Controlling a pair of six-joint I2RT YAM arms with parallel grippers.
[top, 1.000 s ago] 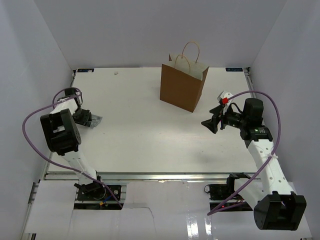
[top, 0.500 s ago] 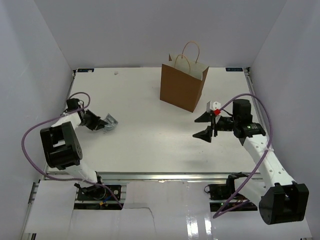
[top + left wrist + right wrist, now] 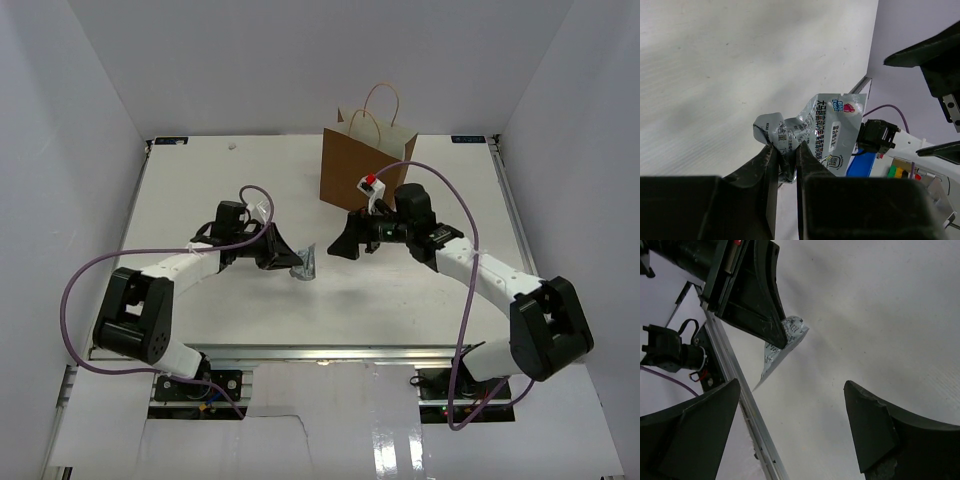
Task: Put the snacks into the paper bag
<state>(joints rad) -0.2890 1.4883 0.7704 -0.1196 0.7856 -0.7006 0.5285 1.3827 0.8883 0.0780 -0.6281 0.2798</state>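
Silver-grey crinkled foil, one small snack packet (image 3: 815, 131), is pinched by a crumpled corner in my left gripper (image 3: 785, 152), whose jaws are clamped tight on it. The packet hangs over the middle of the flat white table (image 3: 200, 180), outside the upright brown kraft paper bag (image 3: 362, 178) and apart from it, to the bag's near left.

My right gripper (image 3: 345, 240) faces the left one from the other side with its jaws spread wide and nothing between them, its tips just beside the packet but not touching it. That gripper and its arm sit between the packet and the bag.

By count I see one packet, one bag with two thin looped handles (image 3: 381, 100), two arms, and two purple cables (image 3: 75, 275), one looping off each arm.

The left wrist view alone shows the packet's printed face, with a red mark and dark lettering, and my right fingers beyond it. The right wrist view shows the packet (image 3: 782, 342) nearly edge-on under the left gripper's dark fingertip, beside the table's aluminium rail (image 3: 727, 367). Only the top view shows the bag.
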